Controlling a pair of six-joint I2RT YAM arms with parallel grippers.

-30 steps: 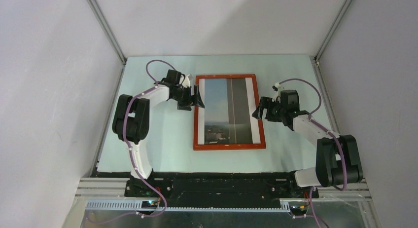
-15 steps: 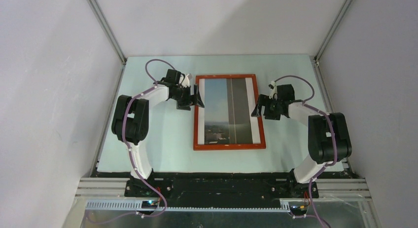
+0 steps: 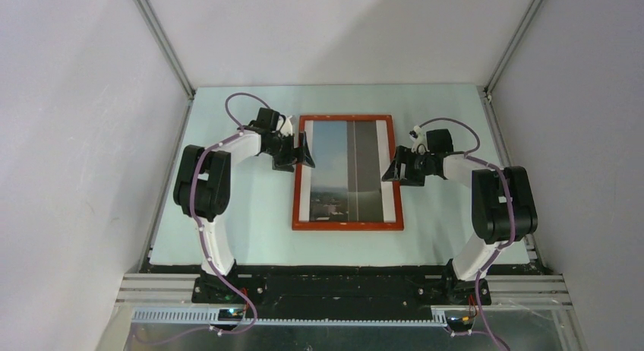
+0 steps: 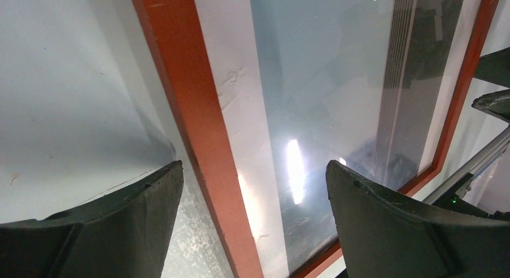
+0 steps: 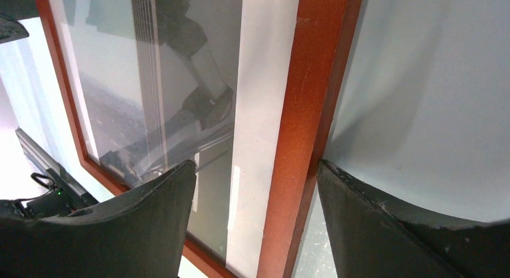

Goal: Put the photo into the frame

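The photo (image 3: 349, 169) lies face up inside the frame (image 3: 347, 226), with its white side borders just inside the 2 long rails. It shows blue sky, a dark grey tower edge and a far city at the near end. Its surface is shiny: the left wrist view catches a bright spot of light on it, and the right wrist view catches the reflection of an arm. The frame lies flat in the middle of the tabletop (image 3: 250, 214), with its long sides running away from the arm bases.

The left end effector (image 3: 303, 150) is at the left long rail, in its far half. Its jaws are released and stand wide. In the left wrist view the outer finger (image 4: 132, 230) is over bare tabletop and the inner finger (image 4: 397, 230) is over the photo, with the rail between them. It grasps nothing.

The right end effector (image 3: 391, 171) is at the right long rail, near its middle. Its jaws are also released, wider than the rail, and they clamp nothing. In the right wrist view, 1 finger (image 5: 409, 230) is just beside the rail's outer edge; I cannot tell if it touches. The other finger (image 5: 120, 230) is over the photo.
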